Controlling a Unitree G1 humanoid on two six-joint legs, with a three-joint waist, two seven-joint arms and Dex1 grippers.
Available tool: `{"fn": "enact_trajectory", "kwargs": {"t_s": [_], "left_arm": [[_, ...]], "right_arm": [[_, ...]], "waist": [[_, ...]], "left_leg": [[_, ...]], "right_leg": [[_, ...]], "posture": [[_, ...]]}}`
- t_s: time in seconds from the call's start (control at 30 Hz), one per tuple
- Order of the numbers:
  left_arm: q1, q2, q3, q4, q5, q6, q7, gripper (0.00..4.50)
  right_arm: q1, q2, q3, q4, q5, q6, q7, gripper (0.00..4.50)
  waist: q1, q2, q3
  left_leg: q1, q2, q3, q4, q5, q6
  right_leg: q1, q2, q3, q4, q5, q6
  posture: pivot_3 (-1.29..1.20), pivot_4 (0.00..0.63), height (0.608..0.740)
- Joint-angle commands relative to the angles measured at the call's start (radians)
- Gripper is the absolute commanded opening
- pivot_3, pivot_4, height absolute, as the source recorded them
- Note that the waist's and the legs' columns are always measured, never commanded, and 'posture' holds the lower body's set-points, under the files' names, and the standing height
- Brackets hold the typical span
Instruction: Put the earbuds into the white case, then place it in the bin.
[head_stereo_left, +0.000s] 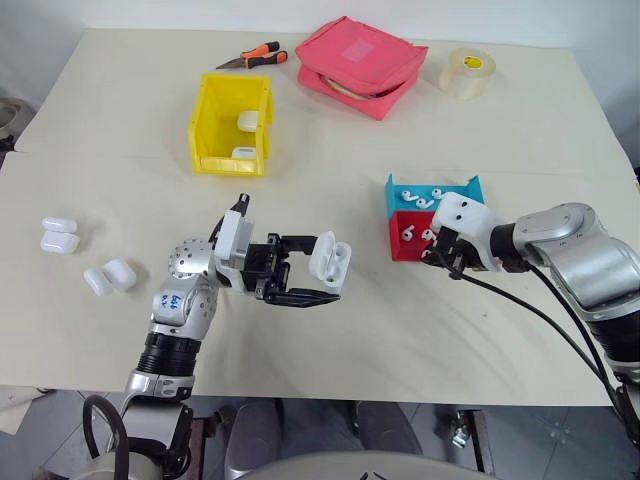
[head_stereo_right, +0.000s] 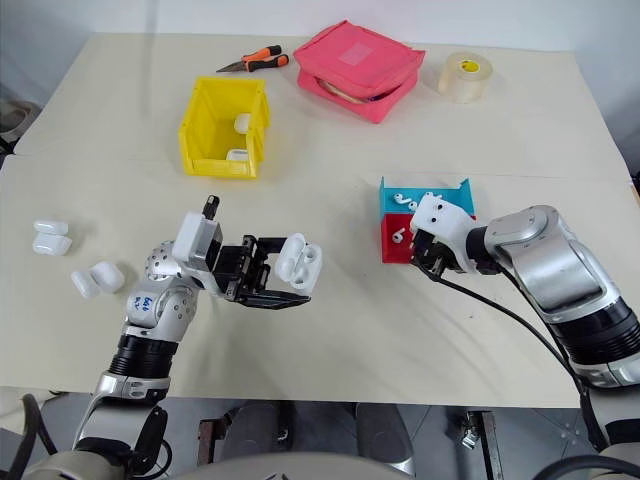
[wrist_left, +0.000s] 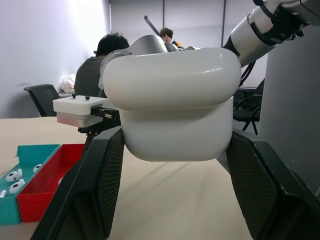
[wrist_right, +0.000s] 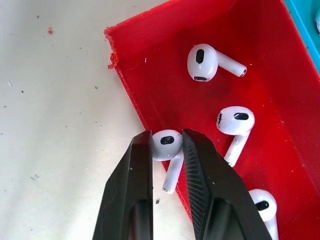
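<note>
My left gripper is shut on the white case and holds it above the middle of the table with its lid flipped open; the case sits between the two fingers. My right gripper reaches down into the red tray, shut on the head of one earbud near the tray's wall. Three more earbuds lie loose in that tray. The yellow bin stands at the back left with two cases inside.
A teal tray with earbuds adjoins the red one. Several spare cases lie at the table's left. Pliers, a pink pouch and a tape roll sit along the far edge. People sit beyond the table.
</note>
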Motion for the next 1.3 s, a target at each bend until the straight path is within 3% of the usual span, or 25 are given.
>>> {"fn": "enact_trajectory", "kwargs": {"t_s": [0.03, 0.13, 0.27, 0.43, 0.73, 1.3], "left_arm": [[-0.019, -0.008, 0.006, -0.002, -0.011, -0.017, -0.003, 2.74], [-0.024, -0.006, 0.008, 0.011, -0.014, -0.019, -0.015, 2.74], [-0.038, -0.005, 0.014, 0.041, -0.029, -0.015, -0.046, 2.74], [-0.076, 0.009, 0.007, 0.110, -0.001, -0.026, -0.089, 2.74], [-0.157, -0.006, -0.016, 0.208, 0.075, -0.049, -0.065, 2.74], [-0.190, -0.024, -0.012, 0.227, 0.076, -0.078, -0.098, 2.74]], "right_arm": [[0.021, 0.005, -0.104, -0.082, 0.038, 0.014, -0.024, 0.49], [0.056, 0.033, -0.238, -0.187, 0.125, 0.053, -0.047, 0.49], [0.136, 0.157, -0.467, -0.366, 0.330, 0.083, -0.073, 0.49], [0.182, 0.320, -0.599, -0.500, 0.563, 0.110, -0.165, 0.49], [0.193, 0.491, -0.478, -0.533, 0.659, 0.059, -0.348, 0.49], [0.238, 0.555, -0.266, -0.430, 0.539, -0.162, -0.374, 0.49]], "waist": [[0.001, 0.000, 0.000], [0.003, 0.000, 0.000], [0.005, 0.000, 0.000], [0.008, 0.000, 0.000], [0.004, 0.000, 0.000], [0.001, 0.000, 0.000]], "left_leg": [[0.000, 0.000, 0.000, 0.000, 0.000, 0.000], [0.000, 0.000, 0.000, -0.001, 0.000, 0.000], [0.000, 0.000, -0.001, -0.002, 0.000, -0.001], [0.000, 0.000, -0.001, -0.001, 0.000, 0.000], [0.000, -0.001, -0.001, -0.002, 0.000, -0.001], [-0.001, -0.001, -0.001, -0.002, 0.001, -0.001]], "right_leg": [[0.000, 0.000, 0.000, 0.000, 0.000, 0.000], [0.000, 0.000, 0.000, 0.000, 0.000, 0.000], [0.000, 0.001, -0.001, -0.001, 0.000, 0.000], [0.001, 0.001, -0.001, -0.001, 0.000, 0.000], [0.000, 0.001, -0.001, -0.001, 0.000, 0.000], [-0.001, 0.001, -0.001, -0.001, 0.000, 0.000]], "posture": [[0.00, 0.150, 0.740], [0.00, 0.150, 0.740], [0.00, 0.150, 0.740], [0.00, 0.150, 0.740], [0.00, 0.150, 0.740], [0.00, 0.150, 0.740]]}}
